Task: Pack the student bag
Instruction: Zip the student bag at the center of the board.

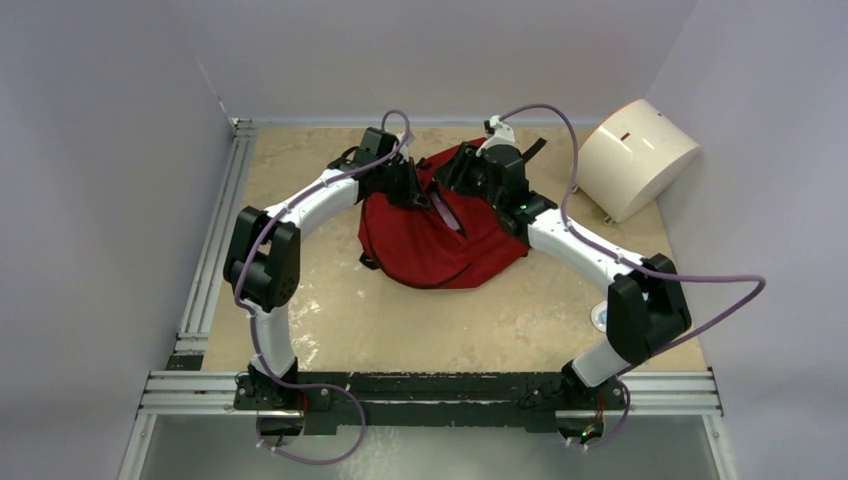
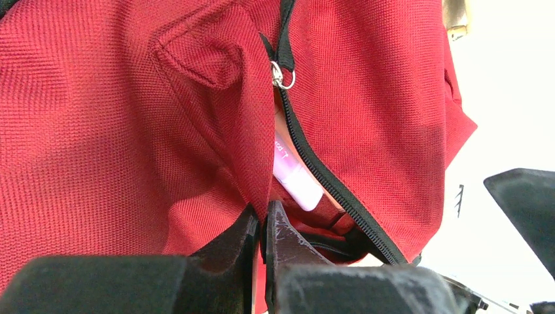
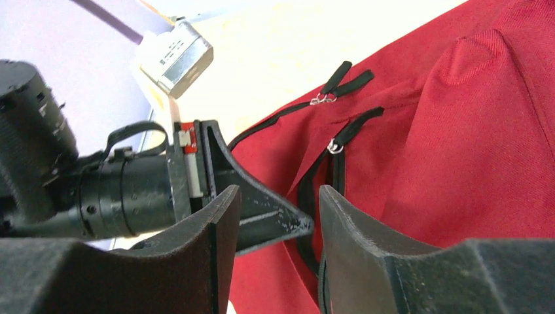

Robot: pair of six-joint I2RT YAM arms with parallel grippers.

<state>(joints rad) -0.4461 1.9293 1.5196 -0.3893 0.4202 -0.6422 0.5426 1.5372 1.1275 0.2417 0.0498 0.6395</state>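
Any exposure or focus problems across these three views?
Top external: evenly lit, slight glare on the table. Left wrist: table blown out white, left gripper blurred, student bag weave crisp. Right wrist: table washed out too, right gripper soft in the foreground.

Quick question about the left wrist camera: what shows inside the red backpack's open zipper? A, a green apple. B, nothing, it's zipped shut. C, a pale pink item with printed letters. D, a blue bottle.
C: a pale pink item with lettering sits just inside the student bag's open zipper, beside the fabric edge pinched by the left gripper.
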